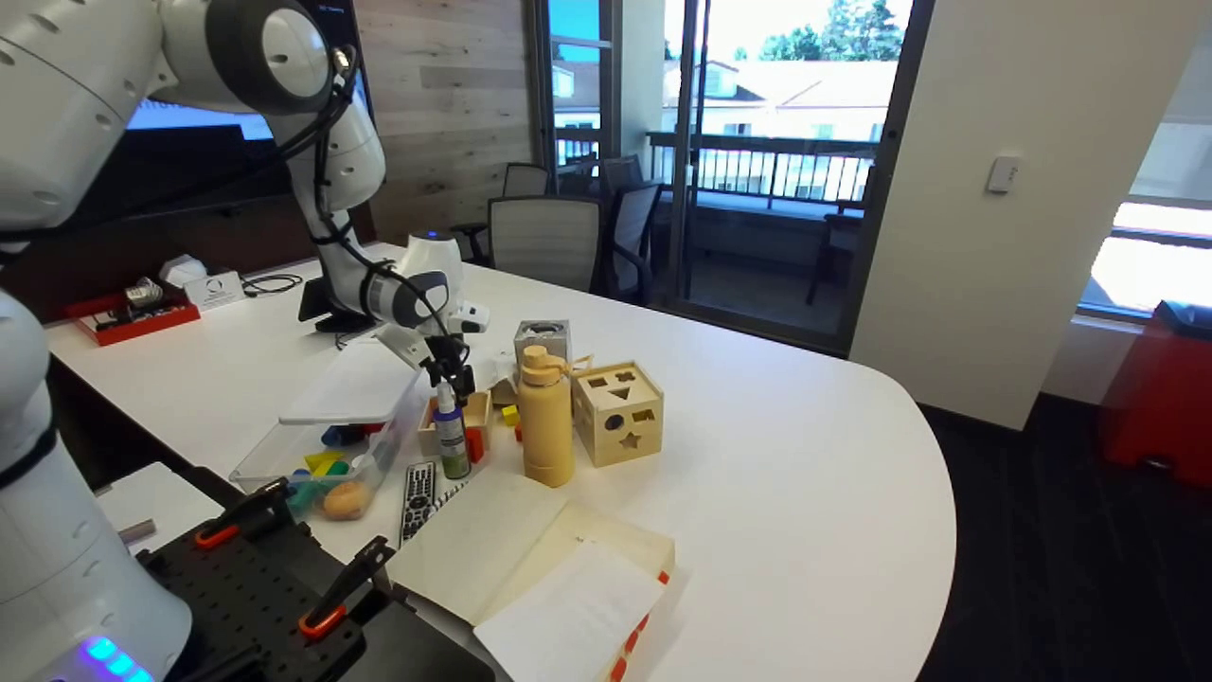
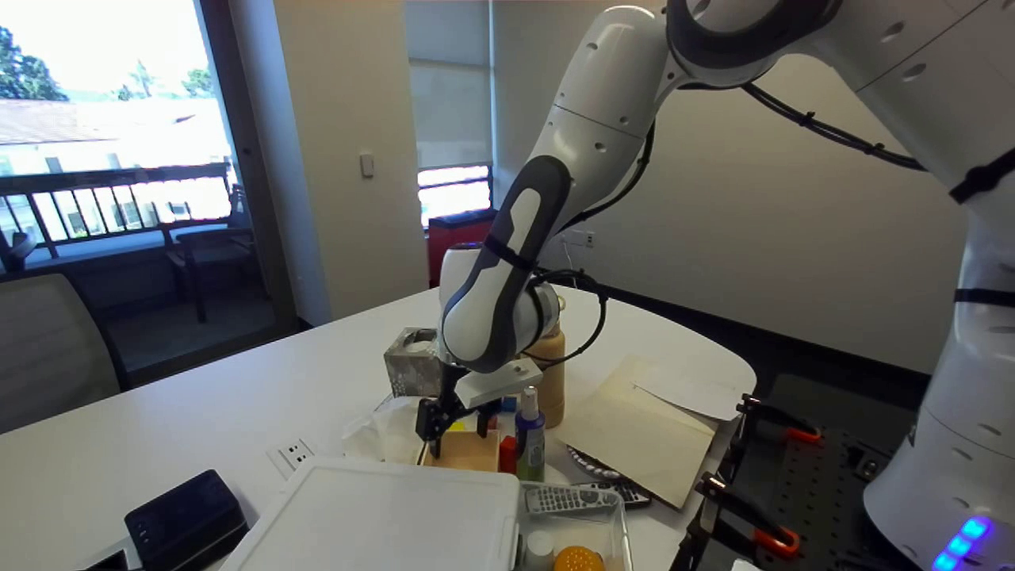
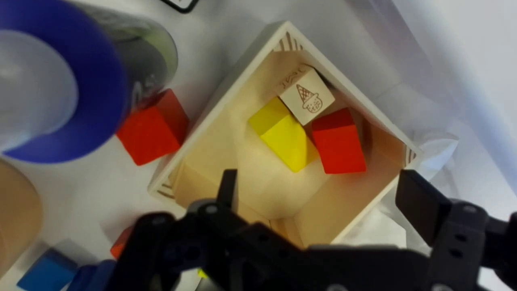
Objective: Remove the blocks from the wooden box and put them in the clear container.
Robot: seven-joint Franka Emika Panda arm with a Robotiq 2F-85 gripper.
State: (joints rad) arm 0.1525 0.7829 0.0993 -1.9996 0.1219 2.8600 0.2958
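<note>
An open-top wooden box [image 3: 262,178] sits under my gripper [image 3: 318,182]. In it lie a yellow block [image 3: 284,139], a red block [image 3: 339,143] and a pale block with an ice-cream print [image 3: 309,97], bunched toward its far corner. My gripper, also in both exterior views [image 1: 453,377] [image 2: 458,438], is open and empty. One finger is over the box's inside, the other by its rim; whether the tips are below the rim I cannot tell. The clear container [image 1: 383,459] [image 2: 623,530] holds several toys. A wooden cube with cut-out holes [image 1: 606,403] stands beyond the bottle.
A spray bottle [image 1: 452,440] [image 3: 101,81] stands close beside the box. A red block [image 3: 153,131] and a blue block [image 3: 48,270] lie outside it. A tan bottle [image 1: 547,417], a tissue box [image 2: 412,365], a remote [image 1: 418,497] and the white lid [image 2: 381,515] are near.
</note>
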